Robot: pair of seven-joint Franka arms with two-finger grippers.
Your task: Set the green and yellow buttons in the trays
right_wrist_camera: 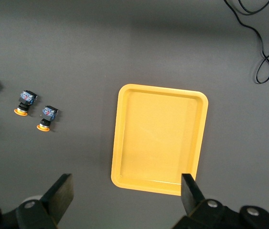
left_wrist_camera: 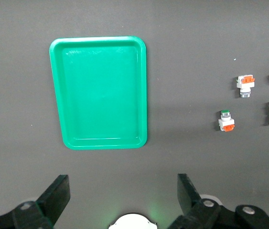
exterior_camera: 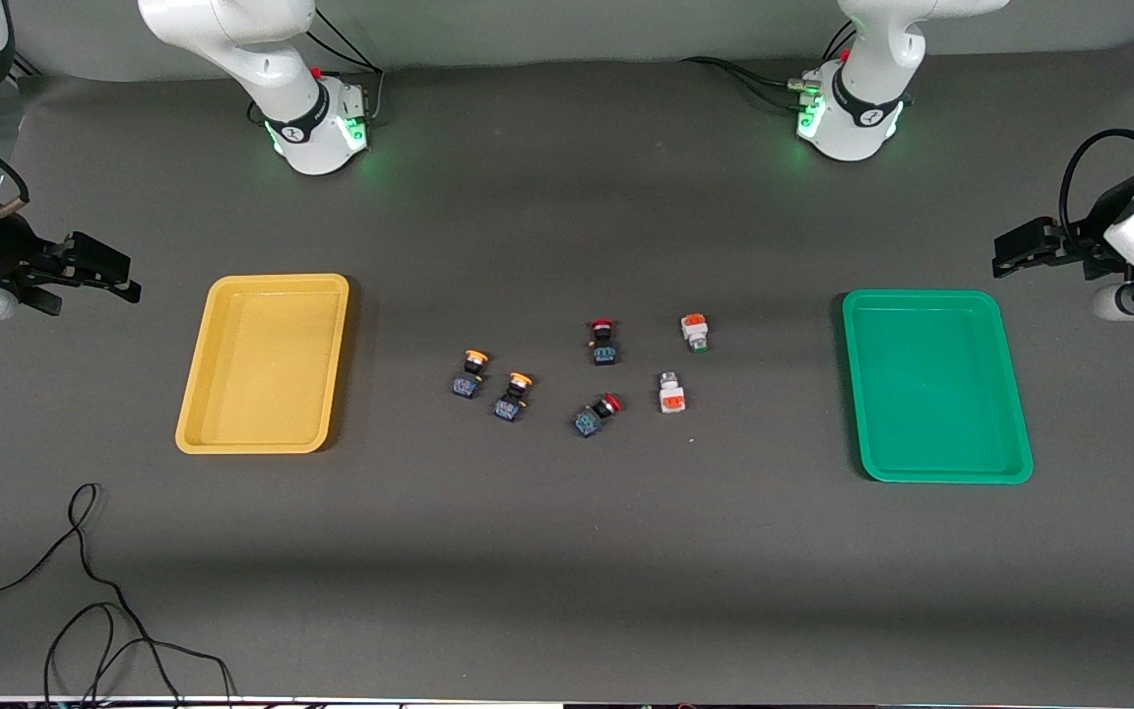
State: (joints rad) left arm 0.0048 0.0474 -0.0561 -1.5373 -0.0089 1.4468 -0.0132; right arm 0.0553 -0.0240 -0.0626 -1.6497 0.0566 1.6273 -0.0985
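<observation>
Six small push-button switches of the task lie loose on the dark grey table mat, about midway between the two trays. Two have yellow-orange round caps on black-blue bodies: one [exterior_camera: 470, 374] sits toward the right arm's end of the cluster, and the other [exterior_camera: 514, 396] lies just beside it, slightly nearer the front camera. The two white-grey switches with orange blocks lie toward the left arm's end: one [exterior_camera: 694, 332] is farther from the front camera, the other [exterior_camera: 670, 393] nearer. Between these pairs lie two red-capped black-bodied switches, one [exterior_camera: 603, 342] farther from the camera and one [exterior_camera: 596, 415] nearer, tipped on its side.

The shallow yellow rectangular plastic tray [exterior_camera: 197, 414] lies toward the right arm's end of the table, and the matching green tray [exterior_camera: 1012, 414] toward the left arm's end. Both hold nothing, and both are well apart from the switches.

The right gripper [exterior_camera: 104, 274] hangs above the mat at the table's edge, outside the yellow tray, its fingers [right_wrist_camera: 60, 193] spread wide and gripping nothing. The left gripper [exterior_camera: 1020, 251] hangs likewise over the mat near the green tray's end, its fingers [left_wrist_camera: 58, 193] wide apart and bare.

A thin black cable [exterior_camera: 85, 601] trails in loops over the mat, nearer the front camera than the yellow tray.
</observation>
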